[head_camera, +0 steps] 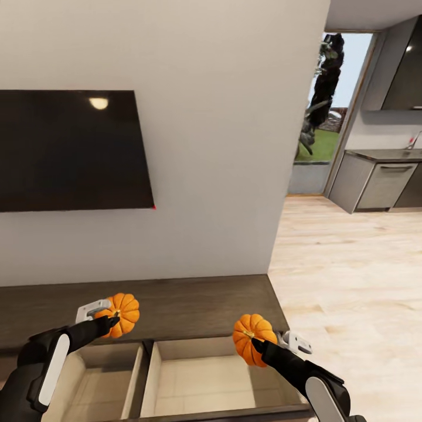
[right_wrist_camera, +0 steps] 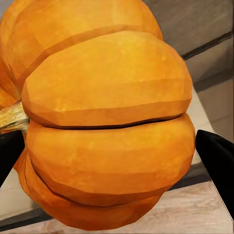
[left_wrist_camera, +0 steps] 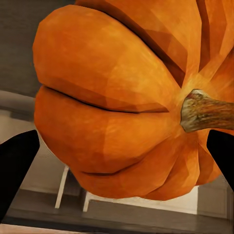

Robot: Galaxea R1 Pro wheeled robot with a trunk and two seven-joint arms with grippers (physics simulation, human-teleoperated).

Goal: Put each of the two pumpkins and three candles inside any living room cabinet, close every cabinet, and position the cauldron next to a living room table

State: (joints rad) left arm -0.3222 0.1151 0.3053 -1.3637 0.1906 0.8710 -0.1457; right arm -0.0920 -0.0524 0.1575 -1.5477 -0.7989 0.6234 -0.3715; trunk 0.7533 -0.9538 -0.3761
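Each hand holds an orange ribbed pumpkin above the dark brown cabinet (head_camera: 176, 305). My left gripper (head_camera: 111, 319) is shut on one pumpkin (head_camera: 123, 313) (left_wrist_camera: 122, 107) over the cabinet's top, near its front edge. My right gripper (head_camera: 258, 343) is shut on the other pumpkin (head_camera: 253, 339) (right_wrist_camera: 107, 131), which hangs above the right open drawer (head_camera: 205, 381). A second open drawer (head_camera: 99, 381) lies to its left; both are lined in pale beige and nothing lies in either. The black fingertips (left_wrist_camera: 17, 161) (right_wrist_camera: 217, 156) flank each pumpkin.
A black wall-mounted TV (head_camera: 70, 149) hangs above the cabinet on a grey wall. To the right the pale wood floor (head_camera: 351, 281) runs toward a kitchen with grey cabinets (head_camera: 381, 184) and a glass door (head_camera: 328, 105).
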